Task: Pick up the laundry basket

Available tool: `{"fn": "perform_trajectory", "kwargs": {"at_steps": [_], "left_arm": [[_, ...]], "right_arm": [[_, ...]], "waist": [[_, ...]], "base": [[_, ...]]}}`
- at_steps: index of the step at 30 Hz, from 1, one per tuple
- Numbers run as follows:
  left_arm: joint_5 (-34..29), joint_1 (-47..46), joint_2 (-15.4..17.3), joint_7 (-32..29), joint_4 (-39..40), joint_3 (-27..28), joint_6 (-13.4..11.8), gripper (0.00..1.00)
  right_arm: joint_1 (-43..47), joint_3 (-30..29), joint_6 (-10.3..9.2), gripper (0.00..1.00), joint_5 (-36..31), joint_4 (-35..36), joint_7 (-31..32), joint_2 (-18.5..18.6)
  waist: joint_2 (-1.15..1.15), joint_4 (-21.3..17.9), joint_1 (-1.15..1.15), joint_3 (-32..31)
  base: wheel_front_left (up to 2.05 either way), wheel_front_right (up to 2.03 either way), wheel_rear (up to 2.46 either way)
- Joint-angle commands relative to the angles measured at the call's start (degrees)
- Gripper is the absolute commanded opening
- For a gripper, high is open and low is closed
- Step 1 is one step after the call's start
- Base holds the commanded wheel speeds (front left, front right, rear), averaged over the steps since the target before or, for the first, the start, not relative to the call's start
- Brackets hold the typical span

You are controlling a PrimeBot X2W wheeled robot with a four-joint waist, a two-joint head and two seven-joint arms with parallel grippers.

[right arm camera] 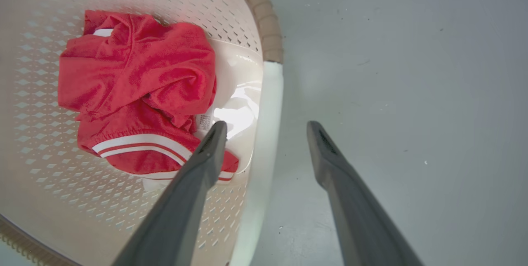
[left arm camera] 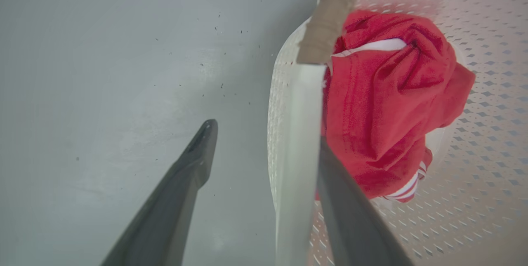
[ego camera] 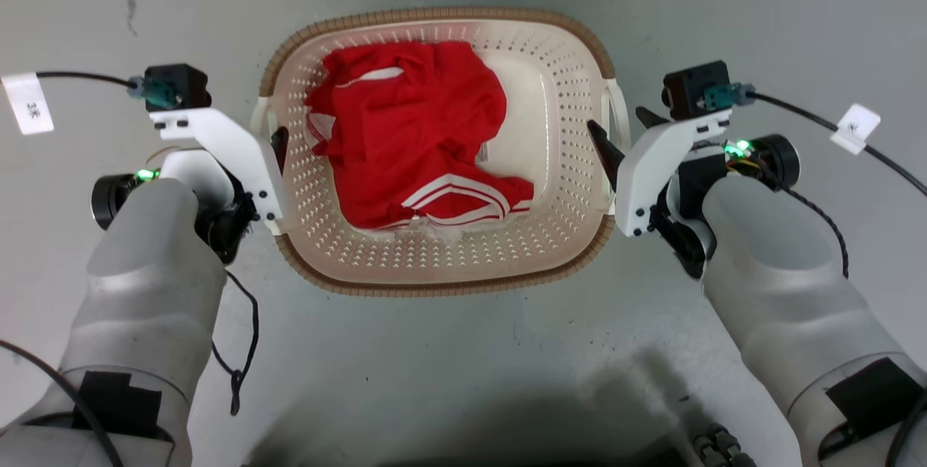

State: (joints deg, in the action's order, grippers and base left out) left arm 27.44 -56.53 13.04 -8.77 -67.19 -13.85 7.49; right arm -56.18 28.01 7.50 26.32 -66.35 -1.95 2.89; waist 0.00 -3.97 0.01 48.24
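1 cream, perforated plastic laundry basket (ego camera: 442, 286) with a brown woven-look rim sits on the grey floor (ego camera: 434, 380) between the 2 grippers. Inside lies 1 crumpled red garment (ego camera: 405, 134) with white stripes. The left gripper (left arm camera: 265, 132) is spread apart, 1 finger either side of the left white handle (left arm camera: 297, 134). The right gripper (right arm camera: 267, 123) likewise straddles the right white handle (right arm camera: 270, 92), unclamped.

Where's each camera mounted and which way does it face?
Head view: on the head, looking straight down at the laundry basket on the floor; pale forearms, left fingers, right fingers show.
Left wrist view: on the left wrist, looking along its fingers astride the left handle.
Right wrist view: on the right wrist, looking along its fingers astride the right handle.
Both wrist views share the red garment.
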Motion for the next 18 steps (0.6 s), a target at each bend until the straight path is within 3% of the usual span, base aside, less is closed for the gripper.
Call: {"fn": "perform_trajectory", "kwargs": {"at_steps": [1, 10, 11, 12, 13, 18], "left_arm": [[0.4, -0.8, 0.3, -0.3, 0.1, -0.3, -0.1, 1.0], [2.7, -2.8, 0.8, -1.3, -0.5, -3.3, 0.0, 1.0], [3.1, -2.9, 0.6, -1.7, -0.5, -3.6, 0.0, 0.95], [3.5, -3.0, 0.4, -1.7, -0.4, -3.9, 0.0, 0.53], [3.8, -3.1, 0.4, -1.5, -0.2, -4.2, 0.0, 0.0], [5.8, -2.9, 0.3, -2.3, -0.3, -5.5, -0.1, 0.0]], "right_arm": [[-1.3, 0.4, -0.02, 1.0, 0.5, -0.2, 0.2, 0.0], [-4.0, 4.6, -0.02, 1.0, 4.6, -1.9, 1.4, 0.0], [-4.3, 4.8, -0.03, 0.7, 5.1, -2.2, 1.5, 0.0], [-4.3, 5.3, -0.03, 0.37, 5.5, -2.3, 1.9, 0.0], [-4.4, 5.8, -0.02, 0.0, 5.9, -2.2, 2.0, 0.0], [-4.7, 7.8, 0.07, 0.0, 7.7, -2.5, 1.6, 0.1]], "waist": [[0.0, -0.1, -0.01, 1.1], [0.0, 0.1, -0.01, 4.0], [0.0, 0.1, -0.01, 4.2], [0.0, 0.1, -0.01, 4.4], [0.0, 0.1, -0.01, 4.5], [0.0, 0.1, -0.01, 4.7]], "base": [[0.0, 0.0, 0.0], [0.0, 0.0, 0.0], [0.0, 0.0, 0.0], [0.0, 0.0, 0.0], [0.0, 0.0, 0.0], [0.0, 0.0, 0.0]]}}
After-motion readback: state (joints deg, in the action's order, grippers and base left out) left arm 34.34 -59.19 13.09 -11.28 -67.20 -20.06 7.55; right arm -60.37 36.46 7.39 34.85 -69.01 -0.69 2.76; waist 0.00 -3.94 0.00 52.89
